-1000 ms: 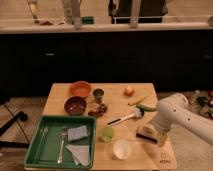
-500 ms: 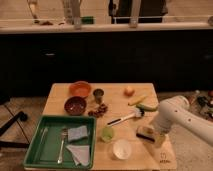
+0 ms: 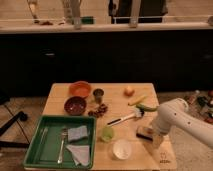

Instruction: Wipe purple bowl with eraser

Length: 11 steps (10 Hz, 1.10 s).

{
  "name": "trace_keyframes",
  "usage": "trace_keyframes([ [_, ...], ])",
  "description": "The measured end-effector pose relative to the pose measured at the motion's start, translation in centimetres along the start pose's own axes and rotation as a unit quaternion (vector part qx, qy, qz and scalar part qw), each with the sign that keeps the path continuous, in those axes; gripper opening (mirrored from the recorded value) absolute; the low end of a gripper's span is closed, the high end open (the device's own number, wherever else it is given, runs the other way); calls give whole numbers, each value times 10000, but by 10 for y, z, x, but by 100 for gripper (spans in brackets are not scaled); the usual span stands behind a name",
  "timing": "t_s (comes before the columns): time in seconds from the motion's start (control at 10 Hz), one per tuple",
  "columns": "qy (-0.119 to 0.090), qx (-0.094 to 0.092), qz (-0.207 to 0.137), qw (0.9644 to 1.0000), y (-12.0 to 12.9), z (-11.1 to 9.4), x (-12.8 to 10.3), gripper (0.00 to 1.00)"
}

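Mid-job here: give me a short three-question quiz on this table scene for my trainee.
1. True or false: the round dark maroon-purple bowl sits inside the green plastic tray.
2. The robot's gripper is down at which thing? A) the small pale rectangular block eraser B) the blue-grey sponge C) the black-handled brush
3. Fill in: from the camera, the bright orange round bowl stands just ___ the purple bowl.
Key: 1 false, it stands on the wooden table; 2 A; 3 behind.
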<state>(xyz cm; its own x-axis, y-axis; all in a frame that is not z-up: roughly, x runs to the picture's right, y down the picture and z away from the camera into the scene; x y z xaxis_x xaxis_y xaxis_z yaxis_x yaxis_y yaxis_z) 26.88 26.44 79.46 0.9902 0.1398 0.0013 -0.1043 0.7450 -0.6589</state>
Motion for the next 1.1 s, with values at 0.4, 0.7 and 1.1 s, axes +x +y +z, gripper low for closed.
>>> trace_keyframes([
  [0.4, -1, 9, 41, 10000, -1, 10, -5, 67],
  [0.7, 25, 65, -22, 10000, 0, 13, -10, 37],
  [1.1, 23, 184, -147, 9997, 0, 8, -13, 2],
])
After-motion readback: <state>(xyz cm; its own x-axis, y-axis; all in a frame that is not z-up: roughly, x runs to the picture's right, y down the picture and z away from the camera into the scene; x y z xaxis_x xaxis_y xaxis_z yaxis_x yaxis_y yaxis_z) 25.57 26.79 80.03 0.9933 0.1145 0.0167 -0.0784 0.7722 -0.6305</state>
